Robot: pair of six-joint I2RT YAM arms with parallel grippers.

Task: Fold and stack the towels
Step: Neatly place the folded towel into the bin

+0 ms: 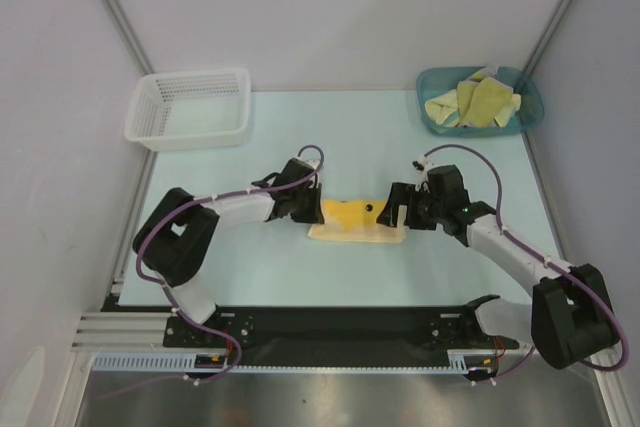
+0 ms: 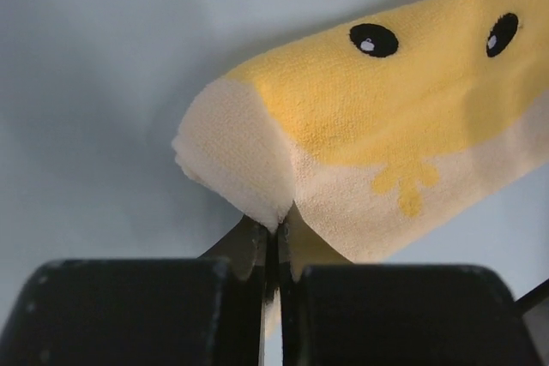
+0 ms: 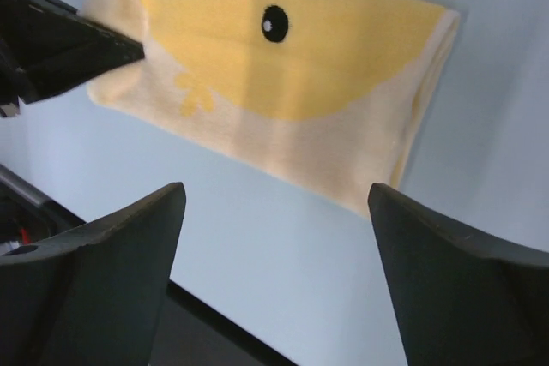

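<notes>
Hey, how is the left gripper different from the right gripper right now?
The left gripper is shut, while the right gripper is open wide. The left gripper pinches a corner of the yellow towel and the right gripper holds nothing. Both have black fingers and face the towel from opposite ends.

One yellow-and-cream printed cloth towel (image 1: 352, 223) counted. One white lattice plastic basket (image 1: 190, 133) stood back-left of towel; one teal plastic tub (image 1: 427, 99) back-right, holding several pale green cloths (image 1: 487, 100), number unclear.
</notes>
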